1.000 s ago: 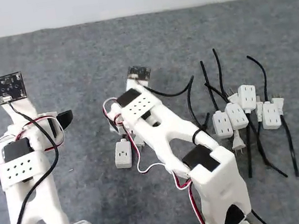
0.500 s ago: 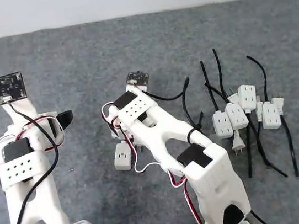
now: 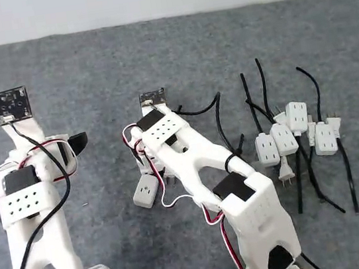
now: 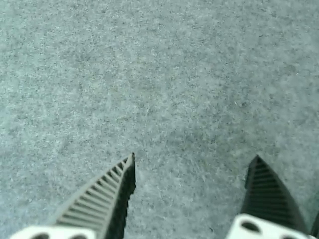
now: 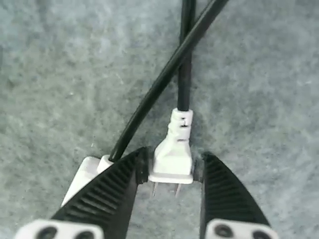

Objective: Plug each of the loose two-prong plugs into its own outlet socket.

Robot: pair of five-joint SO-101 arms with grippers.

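Note:
My right gripper (image 5: 173,155) is closing on a white two-prong plug (image 5: 173,160), its prongs pointing back toward the wrist and its black cord (image 5: 185,59) running away over the carpet. A white outlet socket (image 5: 85,175) lies beside one finger; in the high view this socket (image 3: 145,191) sits tilted on the carpet just left of the right arm (image 3: 189,153). My left gripper (image 4: 194,159) stands open above bare grey carpet, with its dark finger (image 3: 78,142) at the left side of the table.
A cluster of white outlet sockets (image 3: 284,138) and loose plugs (image 3: 285,172) with tangled black cords (image 3: 308,176) lies at the right. Grey carpet (image 3: 91,73) covers the table, with free room in the middle and at the back.
The right arm's wrist has swung to the left. The socket beside it has slid down and left and now lies tilted. The left arm has kept still.

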